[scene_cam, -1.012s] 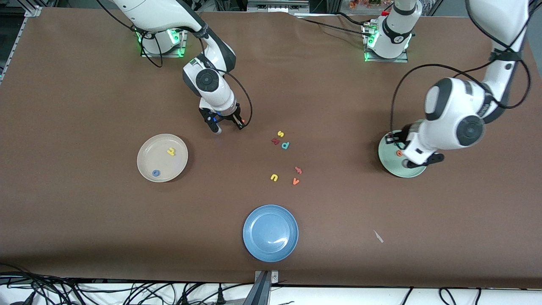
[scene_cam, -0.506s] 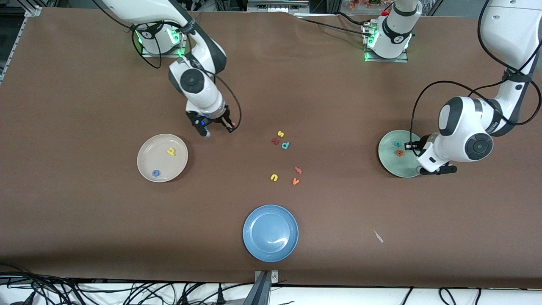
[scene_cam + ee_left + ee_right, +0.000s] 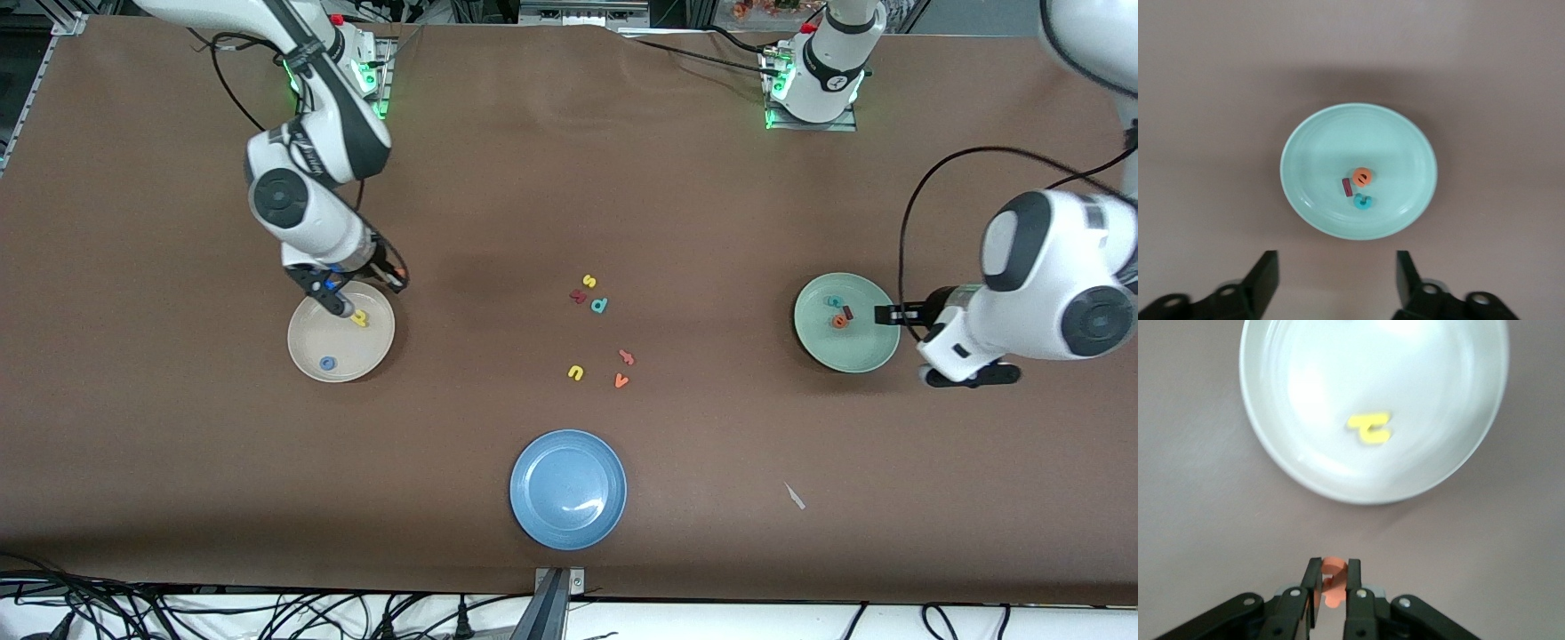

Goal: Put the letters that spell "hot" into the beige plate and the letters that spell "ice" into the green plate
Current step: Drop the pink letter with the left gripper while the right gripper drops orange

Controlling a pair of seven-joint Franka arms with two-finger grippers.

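Left gripper (image 3: 1337, 283) released, leaving green plate (image 3: 867, 356).

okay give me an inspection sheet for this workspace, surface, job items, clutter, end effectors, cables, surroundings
Surface: brown table, a small pale scrap on it.
Job's things: green plate holds teal c, dark red i, orange e. Beige plate holds yellow h, blue o.
Clutter: empty blue plate; six loose letters mid-table.
End effectors: right end effector shut on orange t, at the beige plate's rim. Left end effector open, beside the green plate.
Cables: black leads on both arms; a tangle along the table's near edge.
Surroundings: metal framing and equipment beyond the table's far edge.
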